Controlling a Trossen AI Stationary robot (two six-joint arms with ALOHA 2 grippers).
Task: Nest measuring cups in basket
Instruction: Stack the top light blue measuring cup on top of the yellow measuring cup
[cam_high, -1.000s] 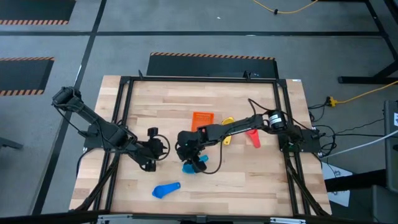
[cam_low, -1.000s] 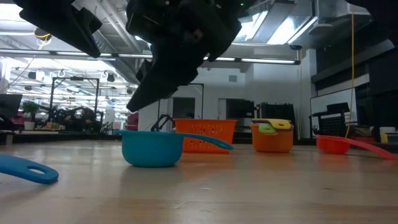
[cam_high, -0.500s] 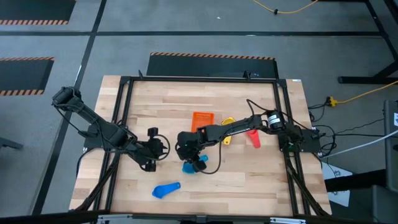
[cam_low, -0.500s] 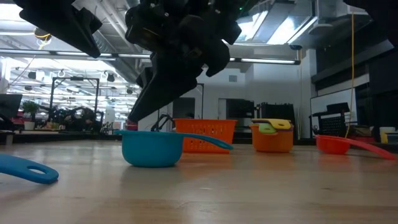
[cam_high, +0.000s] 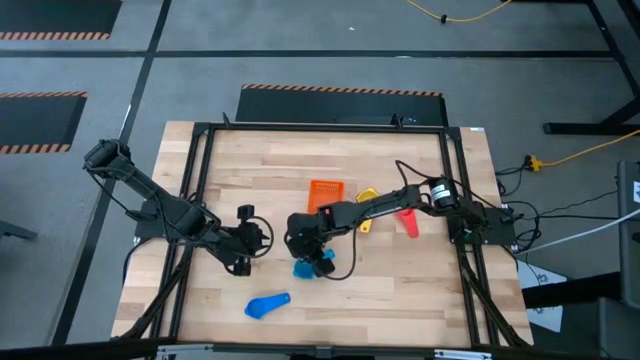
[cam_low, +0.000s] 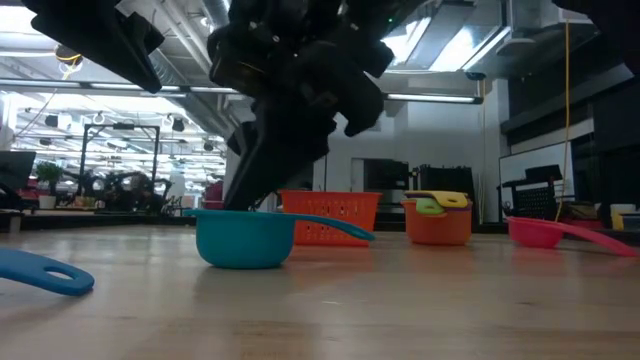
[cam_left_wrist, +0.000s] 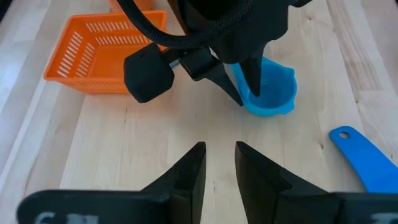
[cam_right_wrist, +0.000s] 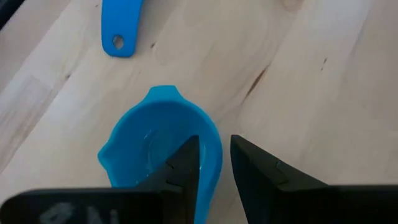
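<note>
A light blue cup (cam_high: 303, 267) sits upright on the table near the middle; it also shows in the low view (cam_low: 243, 238). My right gripper (cam_right_wrist: 214, 149) is low over it, slightly open, with one finger inside the bowl and one outside its wall. My left gripper (cam_left_wrist: 220, 155) waits to the cup's left, slightly open and empty. The orange basket (cam_high: 325, 190) stands behind the cup. An orange cup (cam_low: 437, 225) with a yellow and a green cup nested in it stands to the basket's right. A red cup (cam_high: 408, 222) lies farther right and a blue cup (cam_high: 268, 305) near the front edge. My right gripper comes from above, pointing down, and stands astride the light blue cup's wall (cam_right_wrist: 212, 163), one finger (cam_right_wrist: 186, 165) inside the bowl and one outside. I cannot tell whether the fingers touch the wall. The cup rests upright on the table.
The black frame rails (cam_high: 320, 128) run along the table's edges. Bare wood lies between the light blue cup and the blue cup, and along the far side behind the basket.
My right gripper has gone down toward the light blue cup, so its fingers now reach the rim. The cup has stayed where it was.
</note>
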